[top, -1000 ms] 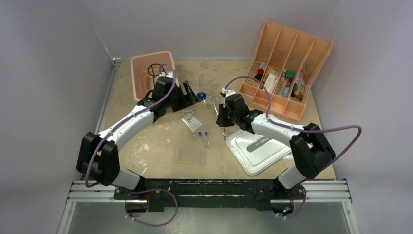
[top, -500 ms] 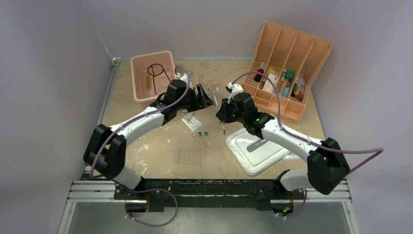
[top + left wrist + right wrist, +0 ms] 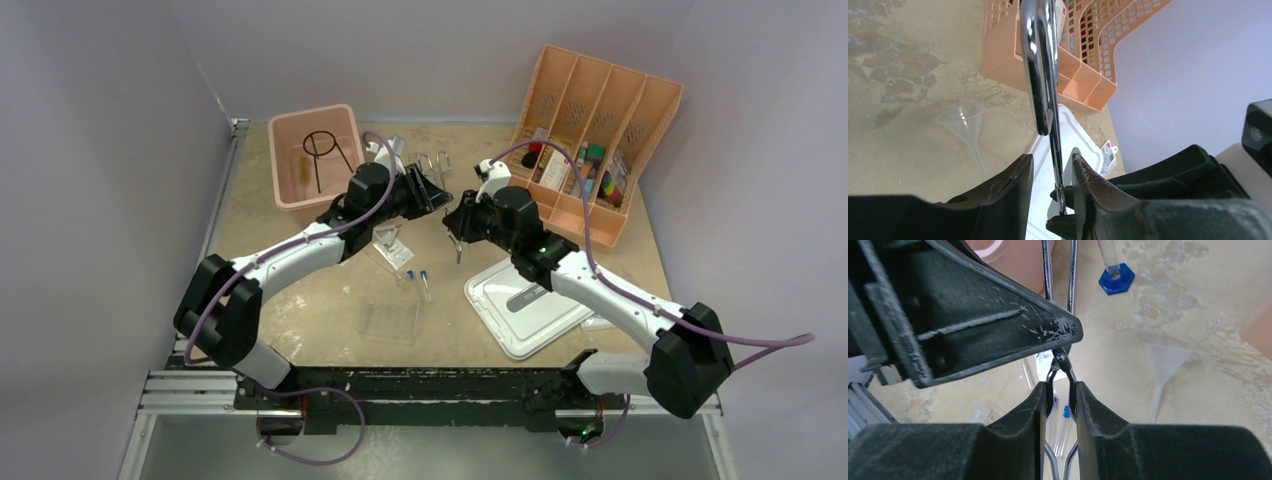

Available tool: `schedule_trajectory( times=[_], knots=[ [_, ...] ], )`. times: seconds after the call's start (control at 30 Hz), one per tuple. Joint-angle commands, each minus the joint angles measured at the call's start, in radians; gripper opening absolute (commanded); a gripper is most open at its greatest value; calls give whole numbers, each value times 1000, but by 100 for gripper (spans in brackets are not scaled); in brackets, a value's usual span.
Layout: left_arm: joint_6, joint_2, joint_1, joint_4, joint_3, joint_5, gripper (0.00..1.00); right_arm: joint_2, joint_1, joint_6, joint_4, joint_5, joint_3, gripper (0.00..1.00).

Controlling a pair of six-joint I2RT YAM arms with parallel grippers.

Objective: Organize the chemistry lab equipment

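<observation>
My right gripper [image 3: 453, 224] [image 3: 1060, 388] is shut on the steel scissor-handled forceps [image 3: 1062, 359], held off the table. Their ring handles [image 3: 432, 160] point to the back. My left gripper [image 3: 430, 193] [image 3: 1052, 162] is open, and the forceps' shaft [image 3: 1040, 75] passes between its jaws with a gap at the left finger. The black wire ring [image 3: 318, 146] lies in the pink bin [image 3: 290, 180]. Two blue-capped tubes [image 3: 418, 281] and the clear plastic tray [image 3: 388, 320] lie on the table. The blue-based glass piece [image 3: 1115, 278] stands beyond the grippers.
A peach divided organizer [image 3: 592, 130] with small items leans at the back right. A white lid [image 3: 525, 305] lies under the right arm. A clear funnel [image 3: 1163, 360] lies right of the grippers, and a small packet [image 3: 392, 248] lies under the left arm.
The right gripper has lifted the forceps nearly straight up off the table. The left gripper has swung right from the pink bin and now straddles them.
</observation>
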Motion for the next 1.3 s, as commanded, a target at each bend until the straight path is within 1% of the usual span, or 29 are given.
schedule_trajectory(
  times=[0.0,0.13,0.23,0.27,0.3,0.37,0.43,0.53,0.6,0.67,0.73,0.8,0.93,1.03,1.1,1.27],
  knots=[
    [3,-18,-13,77,33,-38,31,-38,-2,2,99,11,50,14],
    [19,-46,-14,83,31,-48,23,-30,-2,8,113,7,67,14],
    [22,-55,-14,90,29,-37,10,-20,-3,10,124,1,83,15],
    [22,-60,-13,91,29,-38,4,-16,-3,10,126,-1,91,15],
    [26,-65,-14,91,29,-43,0,-11,-3,13,124,-2,98,15],
    [44,-83,-13,86,33,-53,0,-3,-3,25,116,-2,114,18],
    [73,-97,-13,64,48,-54,0,4,-2,33,102,-2,132,30],
    [147,-112,-14,-33,117,-67,0,1,-2,39,99,-2,142,54],
    [215,-116,-11,-121,175,-81,0,-5,-3,34,103,-5,150,63],
    [279,-119,-2,-212,234,-95,0,-11,-3,22,99,-3,164,68],
    [324,-117,23,-306,290,-96,0,-19,-2,11,98,4,177,71],
    [347,-121,74,-383,332,-114,0,-25,-2,-3,99,7,190,73],
    [384,-145,188,-481,382,-128,0,-28,-3,-23,95,26,216,74],
    [453,-139,251,-616,459,-210,0,-15,-2,-32,86,39,228,74],
    [503,-117,289,-722,514,-290,0,0,-4,-30,76,47,237,74],
    [558,-70,404,-853,615,-413,0,40,-3,-27,57,49,266,74]
  ],
)
